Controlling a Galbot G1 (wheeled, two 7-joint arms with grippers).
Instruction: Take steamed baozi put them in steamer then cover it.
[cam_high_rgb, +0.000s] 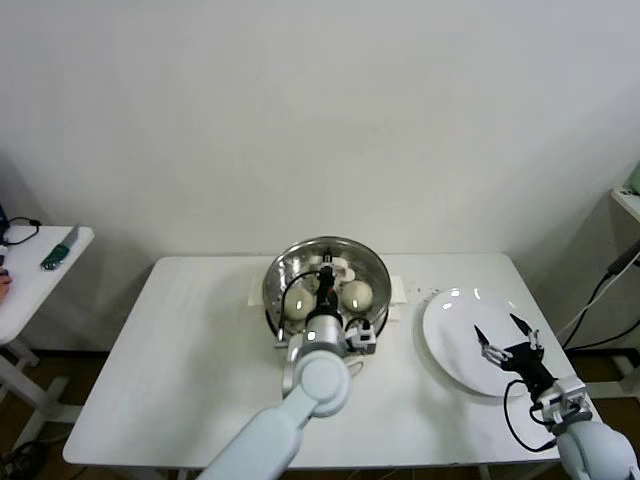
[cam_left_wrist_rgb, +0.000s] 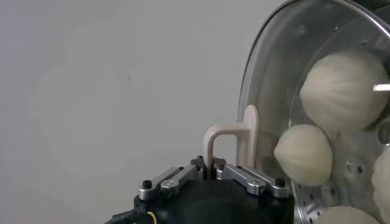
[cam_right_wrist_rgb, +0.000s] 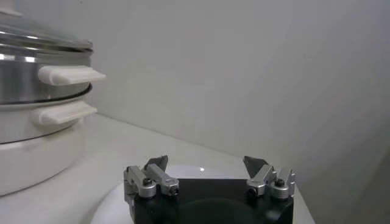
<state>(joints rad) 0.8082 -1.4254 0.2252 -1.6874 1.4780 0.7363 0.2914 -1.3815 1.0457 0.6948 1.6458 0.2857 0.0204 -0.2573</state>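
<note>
Now the cover (cam_high_rgb: 325, 275) sits on the steamer (cam_high_rgb: 277, 285) at counter (cam_high_rgb: 190, 350) centre-back, w/ baozi (cam_high_rgb: 357, 294) visible inside thru the glass. L gripper (cam_high_rgb: 326, 290) is above it, jaws clenched on the cover's white handle (cam_left_wrist_rgb: 234, 141). R gripper (cam_high_rgb: 505, 337) hovers over the white plate (cam_high_rgb: 450, 320), jaws released, holding nothing.

Steamer (cam_high_rgb: 325, 285) at table (cam_high_rgb: 190, 380) centre toward the rear, cover (cam_left_wrist_rgb: 274, 79) on it, baozi (cam_high_rgb: 357, 294) inside. Left gripper (cam_high_rgb: 327, 283) over the cover, at its handle (cam_left_wrist_rgb: 234, 143). Plate (cam_high_rgb: 450, 325) right of steamer, right gripper (cam_high_rgb: 505, 335) above it.
</note>
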